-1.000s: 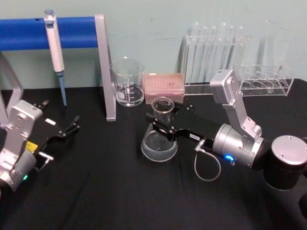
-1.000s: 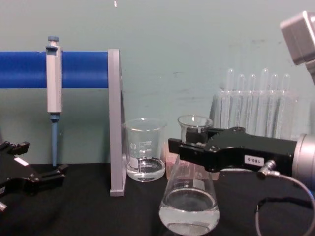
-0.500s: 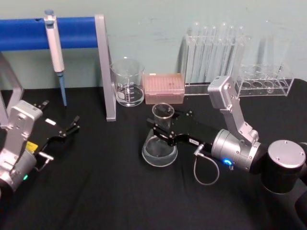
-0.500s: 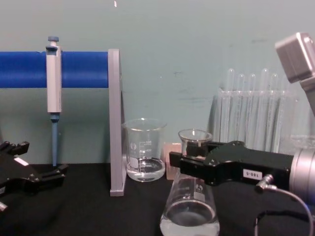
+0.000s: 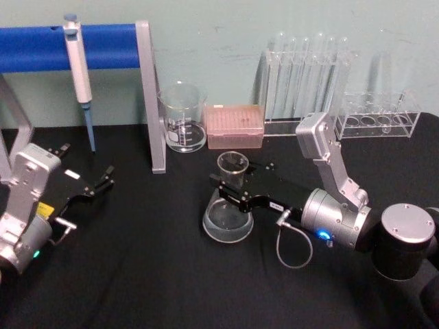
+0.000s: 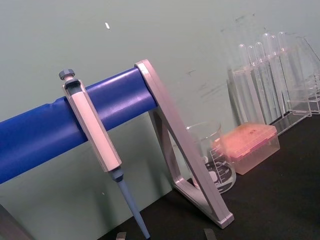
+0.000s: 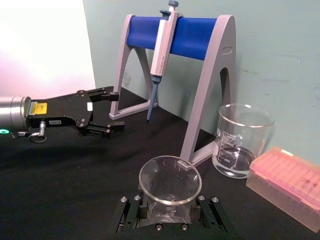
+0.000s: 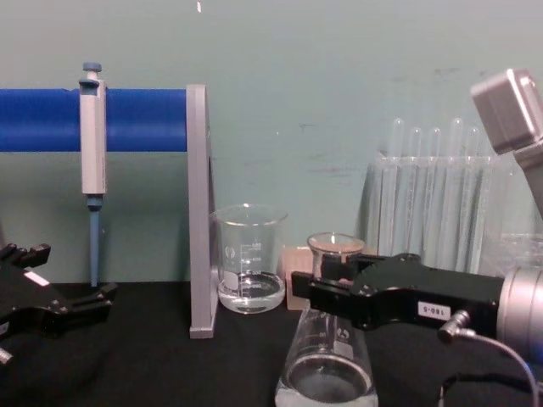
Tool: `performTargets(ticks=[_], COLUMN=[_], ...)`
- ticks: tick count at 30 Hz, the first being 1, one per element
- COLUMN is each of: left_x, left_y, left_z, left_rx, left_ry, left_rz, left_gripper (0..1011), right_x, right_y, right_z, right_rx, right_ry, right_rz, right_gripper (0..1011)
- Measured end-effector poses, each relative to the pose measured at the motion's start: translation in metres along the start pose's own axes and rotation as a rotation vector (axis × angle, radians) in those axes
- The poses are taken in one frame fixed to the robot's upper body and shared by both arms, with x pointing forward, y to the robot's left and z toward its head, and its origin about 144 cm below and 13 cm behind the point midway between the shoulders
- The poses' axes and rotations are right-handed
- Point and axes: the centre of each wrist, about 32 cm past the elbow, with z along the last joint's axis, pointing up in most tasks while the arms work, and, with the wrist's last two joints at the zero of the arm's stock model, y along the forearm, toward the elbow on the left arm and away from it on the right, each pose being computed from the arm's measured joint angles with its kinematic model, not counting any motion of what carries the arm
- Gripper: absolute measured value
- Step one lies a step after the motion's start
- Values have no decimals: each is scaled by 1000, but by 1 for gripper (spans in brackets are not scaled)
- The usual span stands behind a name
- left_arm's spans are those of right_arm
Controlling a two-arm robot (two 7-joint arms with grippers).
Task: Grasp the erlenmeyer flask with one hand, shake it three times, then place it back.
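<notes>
Head view, from the left: the left gripper stays raised near the left edge of the table, jaws apart and holding nothing. The pipette hangs from the blue stand just behind it. You have a wide stretch of bare black table between that gripper and the erlenmeyer flask, and more in front of the flask. The beaker and pink tip box sit behind the flask, apart from it. The right gripper reaches in from the right, jaws clamped on the flask's neck below the rim. The flask is upright, though you cannot tell whether its base touches the table. Test tube racks line the back edge at right, close behind the arm's grey box
</notes>
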Motion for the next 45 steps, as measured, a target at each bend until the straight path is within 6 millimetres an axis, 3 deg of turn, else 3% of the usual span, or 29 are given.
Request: performTargets(ticks=[45], left_x=[0], left_y=[0], left_z=[0], left_rx=[0], left_ry=[0], left_rz=[0], left_gripper=[1001], right_x=[0], right_y=[1], right_z=[-7], right_rx=[-54], right_ry=[-17], right_rz=[-17], right_gripper=[456])
